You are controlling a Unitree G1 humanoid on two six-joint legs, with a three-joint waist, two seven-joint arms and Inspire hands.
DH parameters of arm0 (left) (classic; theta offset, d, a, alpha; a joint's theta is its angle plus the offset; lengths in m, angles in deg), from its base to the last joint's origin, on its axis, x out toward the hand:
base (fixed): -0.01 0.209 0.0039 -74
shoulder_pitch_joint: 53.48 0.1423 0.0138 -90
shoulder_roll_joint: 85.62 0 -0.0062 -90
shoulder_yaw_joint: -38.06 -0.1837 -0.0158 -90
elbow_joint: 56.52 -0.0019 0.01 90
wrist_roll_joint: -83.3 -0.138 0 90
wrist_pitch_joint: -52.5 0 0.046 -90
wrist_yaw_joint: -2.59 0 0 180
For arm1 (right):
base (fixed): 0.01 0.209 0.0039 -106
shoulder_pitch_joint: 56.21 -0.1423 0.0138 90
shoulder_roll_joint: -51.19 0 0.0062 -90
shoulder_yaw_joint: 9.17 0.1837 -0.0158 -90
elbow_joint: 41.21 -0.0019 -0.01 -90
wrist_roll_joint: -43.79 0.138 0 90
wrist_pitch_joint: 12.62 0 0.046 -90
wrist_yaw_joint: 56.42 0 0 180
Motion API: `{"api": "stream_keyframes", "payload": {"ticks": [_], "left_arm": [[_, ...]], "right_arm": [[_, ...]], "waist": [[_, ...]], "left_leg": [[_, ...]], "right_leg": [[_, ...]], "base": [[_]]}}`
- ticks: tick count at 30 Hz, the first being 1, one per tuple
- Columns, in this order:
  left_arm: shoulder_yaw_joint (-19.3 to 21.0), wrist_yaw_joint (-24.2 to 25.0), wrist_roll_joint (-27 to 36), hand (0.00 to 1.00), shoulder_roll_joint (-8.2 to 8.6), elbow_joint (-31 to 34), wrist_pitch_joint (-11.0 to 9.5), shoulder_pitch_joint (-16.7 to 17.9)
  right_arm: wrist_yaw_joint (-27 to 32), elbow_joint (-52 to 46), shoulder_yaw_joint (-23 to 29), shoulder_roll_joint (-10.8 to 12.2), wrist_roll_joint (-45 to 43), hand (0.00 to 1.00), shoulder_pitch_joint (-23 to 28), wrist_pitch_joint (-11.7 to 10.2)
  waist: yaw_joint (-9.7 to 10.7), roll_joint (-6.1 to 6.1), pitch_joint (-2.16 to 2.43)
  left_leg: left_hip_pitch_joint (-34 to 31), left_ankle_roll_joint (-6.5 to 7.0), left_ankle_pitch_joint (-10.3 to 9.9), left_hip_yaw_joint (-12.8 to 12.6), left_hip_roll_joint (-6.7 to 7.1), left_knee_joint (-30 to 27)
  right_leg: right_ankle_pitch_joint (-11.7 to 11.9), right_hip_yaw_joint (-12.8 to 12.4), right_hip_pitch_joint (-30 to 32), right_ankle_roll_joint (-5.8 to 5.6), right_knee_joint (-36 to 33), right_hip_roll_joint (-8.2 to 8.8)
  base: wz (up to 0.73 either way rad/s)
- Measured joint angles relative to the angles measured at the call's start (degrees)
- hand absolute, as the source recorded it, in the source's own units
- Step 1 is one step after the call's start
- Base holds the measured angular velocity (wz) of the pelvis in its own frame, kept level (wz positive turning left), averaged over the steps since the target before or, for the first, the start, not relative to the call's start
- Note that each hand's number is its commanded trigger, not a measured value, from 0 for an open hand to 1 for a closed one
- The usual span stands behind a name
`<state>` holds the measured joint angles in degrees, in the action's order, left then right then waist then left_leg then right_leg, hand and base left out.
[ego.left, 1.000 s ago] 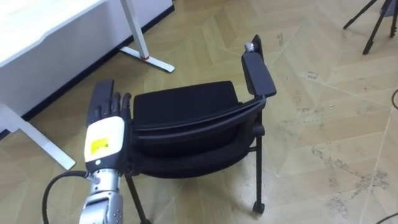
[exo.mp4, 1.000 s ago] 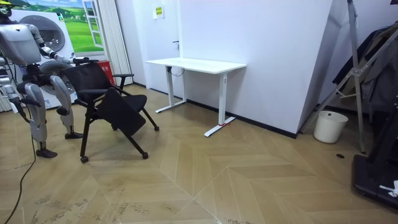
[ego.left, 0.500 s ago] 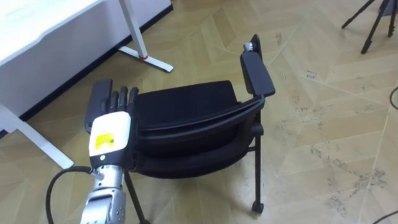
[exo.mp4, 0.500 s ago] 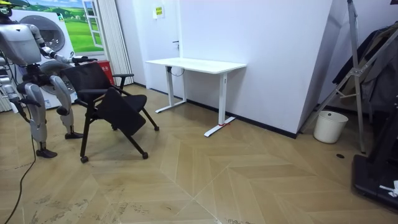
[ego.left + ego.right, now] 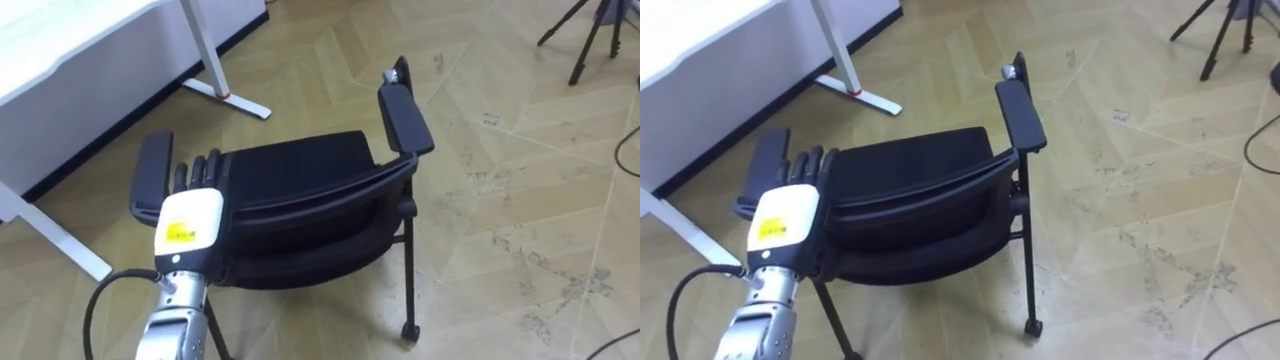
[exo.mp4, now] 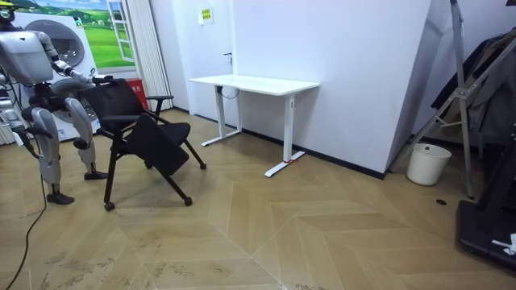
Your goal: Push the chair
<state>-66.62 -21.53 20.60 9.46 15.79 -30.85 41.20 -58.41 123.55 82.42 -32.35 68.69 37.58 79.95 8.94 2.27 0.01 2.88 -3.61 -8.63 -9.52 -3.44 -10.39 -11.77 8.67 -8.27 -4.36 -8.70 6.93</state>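
A black chair (image 5: 295,170) with armrests and castors stands on the wood floor just in front of me, its backrest (image 5: 320,205) toward me. My left hand (image 5: 190,212) lies with straight fingers against the backrest's left end, right beside the left armrest (image 5: 150,175). The right armrest (image 5: 405,115) is free. In the room view I stand behind the chair (image 6: 133,121) at the room view's left, one arm stretched out to its back.
A white desk (image 5: 60,50) on metal legs stands ahead to my left, against the wall (image 6: 339,72). A tripod's legs (image 5: 585,30) are at the far right. A white bin (image 6: 427,163) and a dark rack stand at the room view's right.
My left hand has slid right, off the left armrest onto the backrest's end. The eye view has shifted a little; the chair's place in the room view is unchanged.
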Motion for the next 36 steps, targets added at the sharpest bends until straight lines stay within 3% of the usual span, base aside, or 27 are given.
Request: {"api": "stream_keyframes", "payload": {"ticks": [1, 3, 4, 5, 11, 17, 26, 32, 36], "left_arm": [[0.0, -0.67, -1.07, 0.04, -0.13, -1.06, 0.1, -0.01], [0.01, -1.43, -2.71, 0.25, -0.42, -2.28, 0.42, 0.32], [0.17, -1.93, -3.31, 0.55, -0.63, -3.38, 0.49, 0.41], [0.24, -2.56, -3.32, 1.0, -0.71, -4.01, 0.5, 0.24], [0.17, -4.4, -3.07, 1.0, -1.17, -6.56, 1.34, -0.54], [-0.21, -5.04, -3.09, 1.0, -1.17, -8.53, 2.04, -1.58], [0.0, -5.54, -0.81, 1.0, -1.23, -12.74, 2.08, -4.87], [-0.16, -6.72, 0.01, 1.0, -1.52, -12.99, 2.03, -4.79], [0.53, -7.54, 0.06, 1.0, -1.68, -12.92, 1.73, -3.96]], "right_arm": [[0.03, -0.13, 0.35, 0.0, -0.12, 0.0, 0.11, 0.01], [0.04, -0.11, 0.82, 0.05, -0.56, 0.0, 0.24, 0.04], [0.02, -0.1, 1.09, 0.05, -0.72, 0.0, 0.24, 0.04], [-0.03, -0.08, 1.59, 0.09, -0.7, 0.0, 0.24, 0.05], [0.03, -0.07, 1.92, 0.11, -0.45, 0.0, 0.25, 0.49], [0.06, -0.15, 2.07, 0.09, -0.64, 0.0, 0.12, 1.3], [1.38, -1.13, 1.85, 0.03, -0.5, 0.0, 0.15, 2.46], [3.41, -2.05, 2.04, 0.0, -1.3, 0.0, 0.17, 2.48], [7.4, -5.06, 3.26, 0.13, -5.48, 0.0, 0.28, 2.45]], "waist": [[0.05, -0.01, -0.01], [0.05, -0.04, -0.02], [0.02, -0.05, -0.02], [0.09, -0.05, -0.02], [0.38, -0.09, 0.04], [0.52, -0.24, 0.47], [0.6, -0.34, 0.53], [0.76, -0.23, 0.5], [1.97, -0.1, 0.51]], "left_leg": [[0.52, 0.0, 0.0, -0.39, -0.01, 0.2], [1.85, 0.03, 0.02, -1.17, -0.01, 0.94], [2.35, 0.03, 0.02, -1.8, -0.05, 1.04], [2.39, 0.03, 0.02, -2.14, -0.07, 1.06], [2.56, 0.03, 0.02, -3.25, -0.06, 1.12], [2.82, 0.03, 0.02, -3.25, -0.05, 1.22], [3.92, 0.03, 0.01, -4.67, -0.04, 1.99], [3.92, 0.03, 0.01, -4.66, -0.02, 2.13], [3.84, 0.03, 0.02, -4.6, -0.02, 2.13]], "right_leg": [[0.0, -0.43, -0.18, 0.0, -0.04, 0.02], [0.01, -1.2, -0.85, -0.03, 0.02, 0.03], [0.0, -1.85, -0.9, -0.06, 0.02, 0.03], [-0.01, -2.32, -0.77, -0.07, 0.08, 0.02], [-0.08, -4.01, 0.02, -0.25, -0.05, 0.0], [0.07, -4.07, -0.08, -0.17, -0.61, -0.01], [0.07, -5.56, 0.03, -0.24, -0.84, -0.02], [0.08, -5.52, 0.09, -0.25, -0.7, -0.04], [0.08, -5.4, 0.02, -0.25, -0.62, -0.06]], "base": [[-0.19], [-0.22], [-0.22], [-0.19], [-0.11], [0.0], [-0.08], [0.0], [0.01]]}}
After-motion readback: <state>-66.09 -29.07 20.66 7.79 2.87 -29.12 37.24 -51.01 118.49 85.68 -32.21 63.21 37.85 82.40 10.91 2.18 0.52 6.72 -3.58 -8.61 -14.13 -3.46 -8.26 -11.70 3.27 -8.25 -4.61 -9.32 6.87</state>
